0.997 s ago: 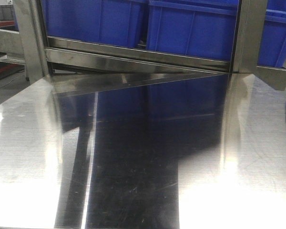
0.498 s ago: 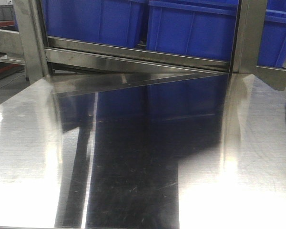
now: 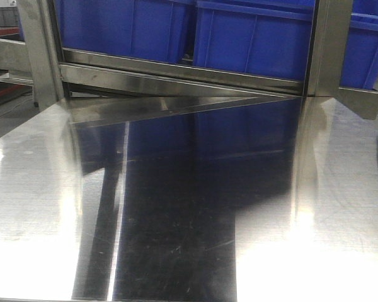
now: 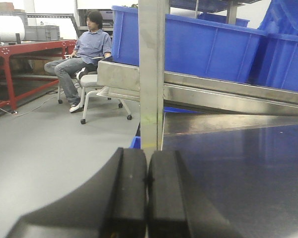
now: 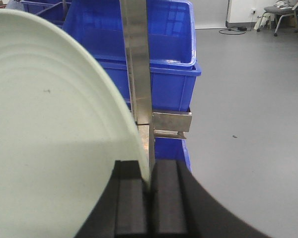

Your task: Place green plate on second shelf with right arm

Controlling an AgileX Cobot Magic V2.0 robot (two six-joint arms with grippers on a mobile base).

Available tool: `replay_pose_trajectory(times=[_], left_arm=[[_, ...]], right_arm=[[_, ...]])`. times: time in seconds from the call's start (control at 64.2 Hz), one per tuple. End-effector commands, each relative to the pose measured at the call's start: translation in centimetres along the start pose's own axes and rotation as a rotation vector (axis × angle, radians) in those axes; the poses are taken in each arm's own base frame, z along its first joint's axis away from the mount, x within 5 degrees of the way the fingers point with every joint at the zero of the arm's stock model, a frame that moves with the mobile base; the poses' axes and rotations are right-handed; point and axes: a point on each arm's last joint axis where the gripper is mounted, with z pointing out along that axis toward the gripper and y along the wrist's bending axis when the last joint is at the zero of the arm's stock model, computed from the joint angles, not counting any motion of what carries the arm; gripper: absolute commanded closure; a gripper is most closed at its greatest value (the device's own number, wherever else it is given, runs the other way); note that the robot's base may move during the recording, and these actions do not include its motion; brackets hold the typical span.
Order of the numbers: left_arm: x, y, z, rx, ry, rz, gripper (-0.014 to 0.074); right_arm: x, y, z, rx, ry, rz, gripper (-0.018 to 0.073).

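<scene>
The green plate (image 5: 49, 134) fills the left half of the right wrist view, pale sage green and held on edge. My right gripper (image 5: 149, 171) is shut on the plate's rim, one black finger on each side. It faces a steel shelf post (image 5: 137, 64) with blue bins behind. My left gripper (image 4: 147, 161) is shut and empty, pointing at a steel shelf post (image 4: 152, 74) by the table's left edge. Neither gripper nor the plate shows in the front view, which holds only the shiny steel table (image 3: 176, 207) and the shelf rail (image 3: 176, 69).
Blue plastic bins (image 3: 252, 38) sit on the shelf behind the rail; they also show in the left wrist view (image 4: 208, 47) and the right wrist view (image 5: 164, 49). A seated person (image 4: 87, 54) is on a chair at the far left. Grey floor lies to the right (image 5: 248, 124).
</scene>
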Motion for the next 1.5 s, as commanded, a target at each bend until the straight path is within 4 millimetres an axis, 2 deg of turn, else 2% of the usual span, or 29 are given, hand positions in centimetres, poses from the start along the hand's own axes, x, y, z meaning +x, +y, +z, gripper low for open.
replay_pose_trajectory(times=[0.0,1.48], left_arm=[[0.45,0.01,-0.05,0.000,-0.065,-0.005,0.0466],[0.45,0.01,-0.05,0.000,-0.065,-0.005,0.0466]], right_arm=[[-1.75,0.28,-0.11,-0.015,-0.127,-0.007,0.0503],[-1.74,0.28,-0.11,-0.015,-0.126,-0.007,0.0503]])
